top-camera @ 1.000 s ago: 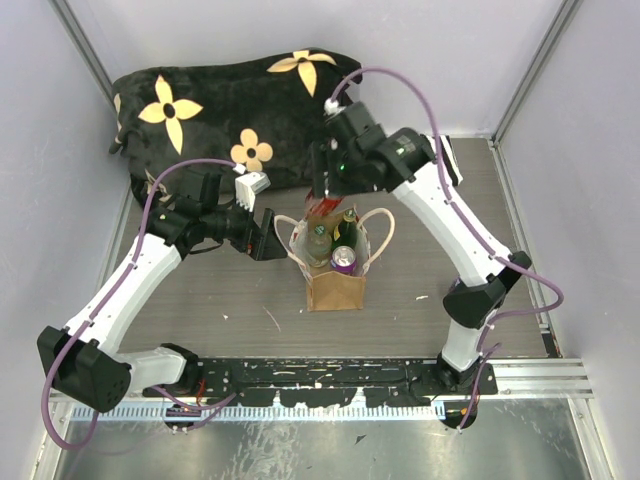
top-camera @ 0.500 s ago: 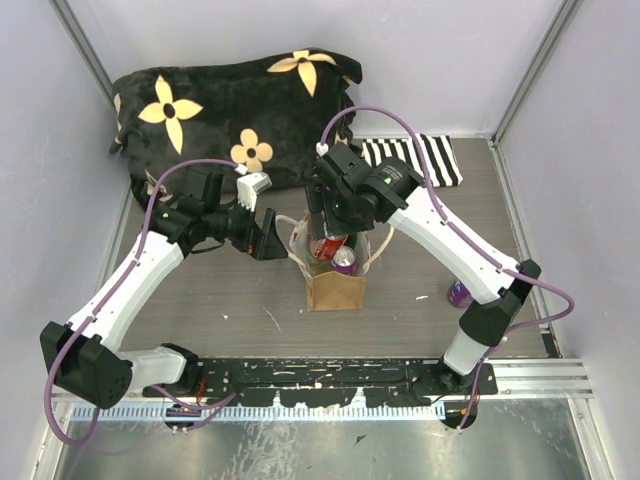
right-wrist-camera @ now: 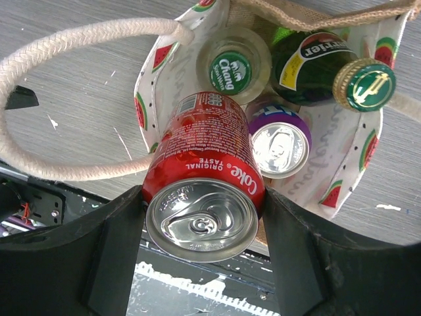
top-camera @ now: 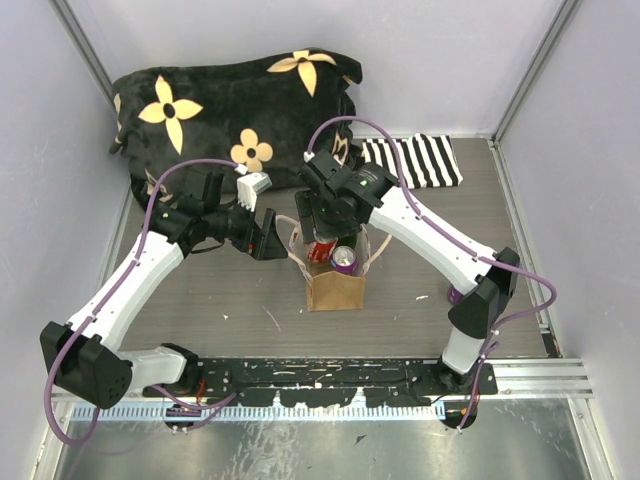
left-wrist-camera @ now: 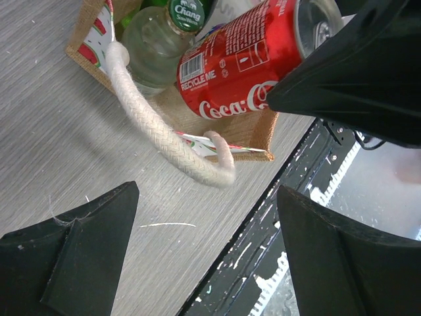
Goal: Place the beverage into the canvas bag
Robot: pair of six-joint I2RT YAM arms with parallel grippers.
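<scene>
The can hung tilted over the mouth of the bag, base at the rim. The right gripper clamped it, aiming it left of the purple can, seemingly the one free gap. The left gripper sat spread and empty by the left handle, probably to steady the bag. A second before, the can was over the far rim; it had come nearer and lower.

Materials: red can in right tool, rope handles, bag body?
Red Coca-Cola can: probably aluminium, glossy print, bare silver pull-tab lid. Cream rope handles: matte braided cord, likely cotton. Tan canvas bag: coarse woven fabric, maybe jute.
</scene>
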